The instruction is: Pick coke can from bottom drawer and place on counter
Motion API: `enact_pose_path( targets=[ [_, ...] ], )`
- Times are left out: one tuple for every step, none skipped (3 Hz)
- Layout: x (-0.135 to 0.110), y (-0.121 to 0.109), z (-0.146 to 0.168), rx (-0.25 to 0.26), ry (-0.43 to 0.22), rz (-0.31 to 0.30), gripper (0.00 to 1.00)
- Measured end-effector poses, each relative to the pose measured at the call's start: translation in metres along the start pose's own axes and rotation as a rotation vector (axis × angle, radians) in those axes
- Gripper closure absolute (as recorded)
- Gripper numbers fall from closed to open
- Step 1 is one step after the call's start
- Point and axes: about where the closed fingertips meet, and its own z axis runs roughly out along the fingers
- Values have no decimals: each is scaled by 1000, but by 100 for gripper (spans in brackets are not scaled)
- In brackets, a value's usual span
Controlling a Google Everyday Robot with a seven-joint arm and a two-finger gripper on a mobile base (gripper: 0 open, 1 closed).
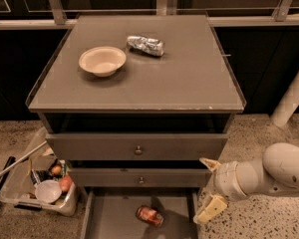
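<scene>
The coke can (149, 216), red with silvery ends, lies on its side on the flat grey floor of the bottom drawer (114, 218), which is pulled out at the foot of the cabinet. My gripper (209, 188) hangs at the drawer's right side, beside the cabinet's lower right corner, to the right of the can and a little above it. Its two cream fingers (208, 209) stand spread apart, and it holds nothing. The counter (189, 78) is the wide grey-brown cabinet top above.
A cream bowl (102, 60) and a crumpled silver foil packet (146, 45) sit on the counter's back half. Two closed upper drawers with round knobs (138, 150) are above the open one. A clear bin of clutter (40, 188) stands on the floor at left. A white post (294, 96) is at right.
</scene>
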Motion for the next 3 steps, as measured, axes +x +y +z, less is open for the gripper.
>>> enact_pose_path(
  targets=[
    [2, 0, 6, -2, 2, 2, 0],
    [12, -1, 21, 0, -5, 26, 0],
    [30, -1, 46, 14, -23, 52, 0]
  ],
)
